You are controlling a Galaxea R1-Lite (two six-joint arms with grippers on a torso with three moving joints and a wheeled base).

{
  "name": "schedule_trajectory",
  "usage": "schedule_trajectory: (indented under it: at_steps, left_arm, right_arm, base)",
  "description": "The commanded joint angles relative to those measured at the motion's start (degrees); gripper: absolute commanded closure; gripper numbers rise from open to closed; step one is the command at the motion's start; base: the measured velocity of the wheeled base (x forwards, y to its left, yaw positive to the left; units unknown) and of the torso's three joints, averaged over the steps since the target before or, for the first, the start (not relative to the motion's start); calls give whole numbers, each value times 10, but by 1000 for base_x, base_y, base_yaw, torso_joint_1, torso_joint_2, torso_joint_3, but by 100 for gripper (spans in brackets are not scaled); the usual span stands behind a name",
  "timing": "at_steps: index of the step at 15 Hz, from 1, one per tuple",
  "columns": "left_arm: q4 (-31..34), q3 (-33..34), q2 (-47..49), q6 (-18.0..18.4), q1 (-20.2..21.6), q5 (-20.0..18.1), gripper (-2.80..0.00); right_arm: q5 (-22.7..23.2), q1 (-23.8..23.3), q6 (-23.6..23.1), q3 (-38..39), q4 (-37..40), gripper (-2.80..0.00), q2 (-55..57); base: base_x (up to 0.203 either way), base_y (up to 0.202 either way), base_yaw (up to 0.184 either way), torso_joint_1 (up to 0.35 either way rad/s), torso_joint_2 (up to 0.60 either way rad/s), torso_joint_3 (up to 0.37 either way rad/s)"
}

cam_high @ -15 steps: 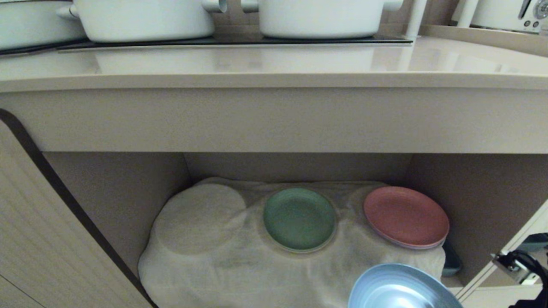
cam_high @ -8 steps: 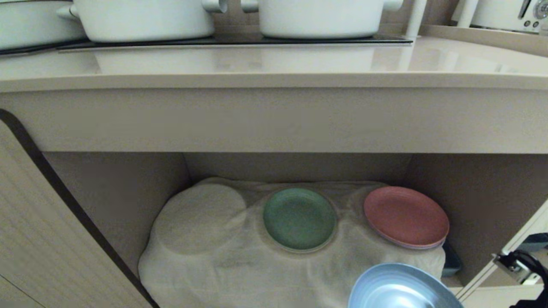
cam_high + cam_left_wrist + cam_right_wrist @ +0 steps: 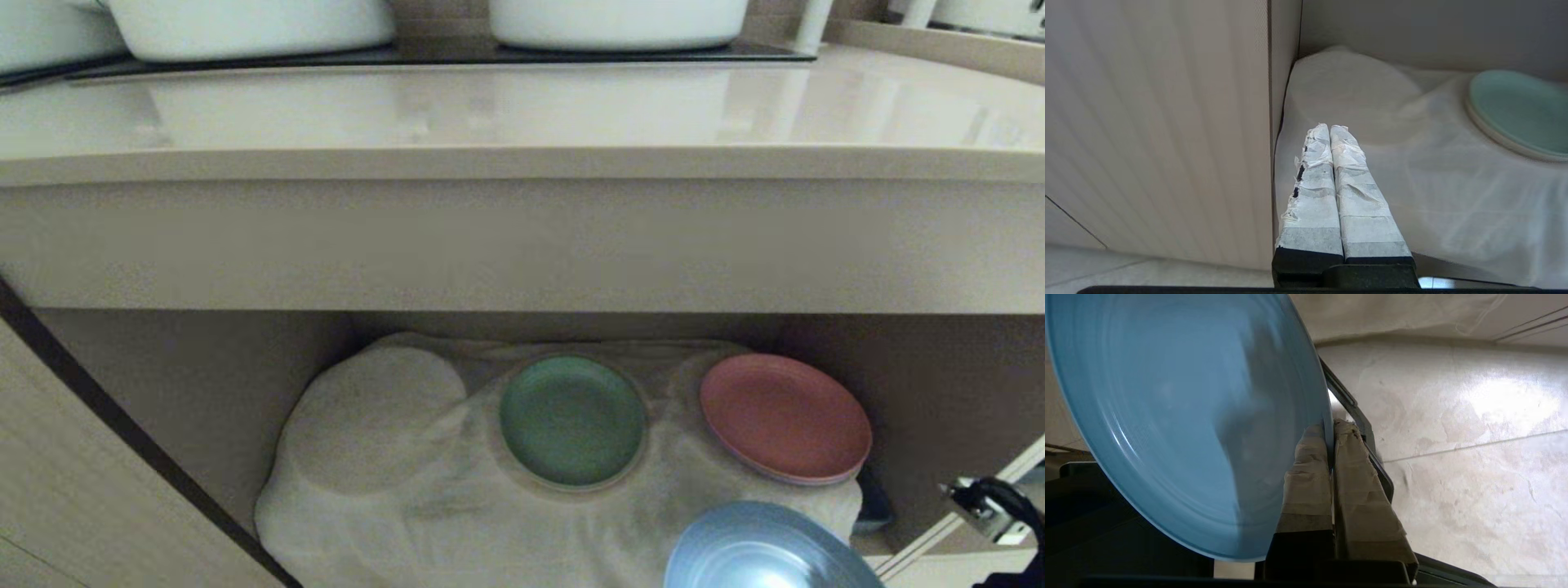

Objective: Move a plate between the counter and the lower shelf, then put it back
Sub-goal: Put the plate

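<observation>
the light-blue plate [image 3: 1180, 416] is pinched by its rim in the right hand [image 3: 1331, 433], whose taped fingers [image 3: 1310, 465] are closed tight on either side of the edge. in the head view the plate [image 3: 763, 551] is seen low at the right, in front of the lower shelf [image 3: 204, 392] and clear of the wrinkled white cloth [image 3: 457, 506], not resting on anything. the left hand [image 3: 1330, 130] is held off to the shelf's left side with its fingers pressed together and nothing between them, near a cloth-covered round mound [image 3: 1351, 94].

the bench [image 3: 522, 122] lies above, with white pots [image 3: 245, 24] on its cooktop. a green plate [image 3: 571, 420] and a pink plate [image 3: 784, 416] are already set on the cloth.

several risks are judged from here. the plate is gripped only at one narrow point of its rim, so it could pivot or slip out if it is swung quickly or bumped. if it is to be raised, the bench's overhanging front edge could be struck by the far rim unless the plate is first drawn clear. if it is to be set down in the shelf, the pink plate sits close by and could be knocked, and the loose cloth could be dragged or bunched under the rim.
</observation>
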Motion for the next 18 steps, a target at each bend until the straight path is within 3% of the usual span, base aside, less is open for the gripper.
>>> schedule_trajectory:
  at_steps: [1, 7, 12, 18]
  left_arm:
    - [0, 0, 0, -1, 0, 0, 0]
    - [0, 0, 0, -1, 0, 0, 0]
    - [0, 0, 0, -1, 0, 0, 0]
    - [0, 0, 0, -1, 0, 0, 0]
  right_arm:
    - [1, 0, 1, 1, 0, 0, 0]
    - [2, 1, 0, 2, 0, 0, -4]
    - [2, 1, -2, -1, 44, 0, -38]
    - [1, 1, -2, -2, 73, 0, -67]
  base:
    - [0, 0, 0, 242, -242, -203]
    - [0, 0, 0, 179, -533, -178]
    - [0, 0, 0, 127, -460, -215]
    - [0, 0, 0, 340, -486, -240]
